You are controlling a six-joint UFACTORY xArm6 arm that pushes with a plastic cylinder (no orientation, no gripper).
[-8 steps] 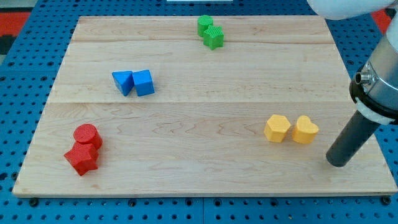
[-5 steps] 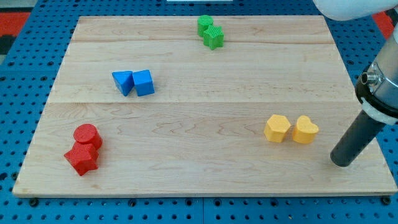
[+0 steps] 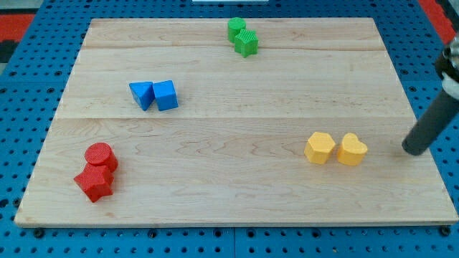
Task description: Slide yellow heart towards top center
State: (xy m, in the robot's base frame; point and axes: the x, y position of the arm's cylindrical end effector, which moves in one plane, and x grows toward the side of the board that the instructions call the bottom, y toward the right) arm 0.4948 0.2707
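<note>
The yellow heart point(image 3: 352, 150) lies on the wooden board point(image 3: 237, 179) at the view's lower right. A yellow hexagon block point(image 3: 320, 147) sits just to its left, almost touching it. My tip point(image 3: 414, 150) rests on the board to the right of the heart, about level with it and well apart from it. The dark rod rises up and to the right, out of the view's right edge.
A blue triangle point(image 3: 142, 94) and a blue cube point(image 3: 166, 95) sit together at the left of centre. Two green blocks point(image 3: 242, 36) sit at the top centre. A red cylinder point(image 3: 100, 155) and a red star point(image 3: 94, 182) sit at the lower left.
My tip has moved to the right and up the view, farther from the yellow heart. No block has moved.
</note>
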